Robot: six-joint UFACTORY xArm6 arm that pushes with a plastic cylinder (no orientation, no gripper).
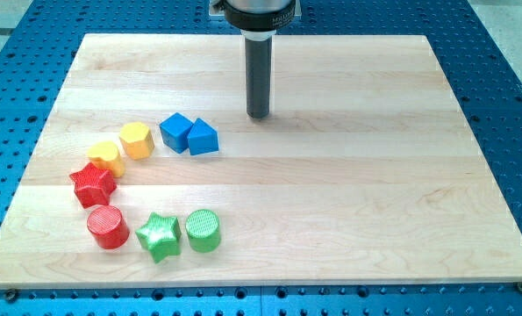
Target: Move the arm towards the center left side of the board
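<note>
- You see my tip (258,115) resting on the wooden board (348,202), in the upper middle, just to the view's right of the blue blocks.
- There are no jaws here to judge, only the straight dark rod.
- Nearest my tip is the blue triangular block (203,139), touching the blue cube (176,131) on its left.
- Towards the view's left, a yellow hexagonal block (137,140) and a yellow heart-like block (106,156) touch each other.
- Below them lie a red star (93,183) and a red cylinder (108,227).
- A green star (159,235) and a green cylinder (203,230) sit at the bottom.
- The board lies on the blue perforated table (506,79).
</note>
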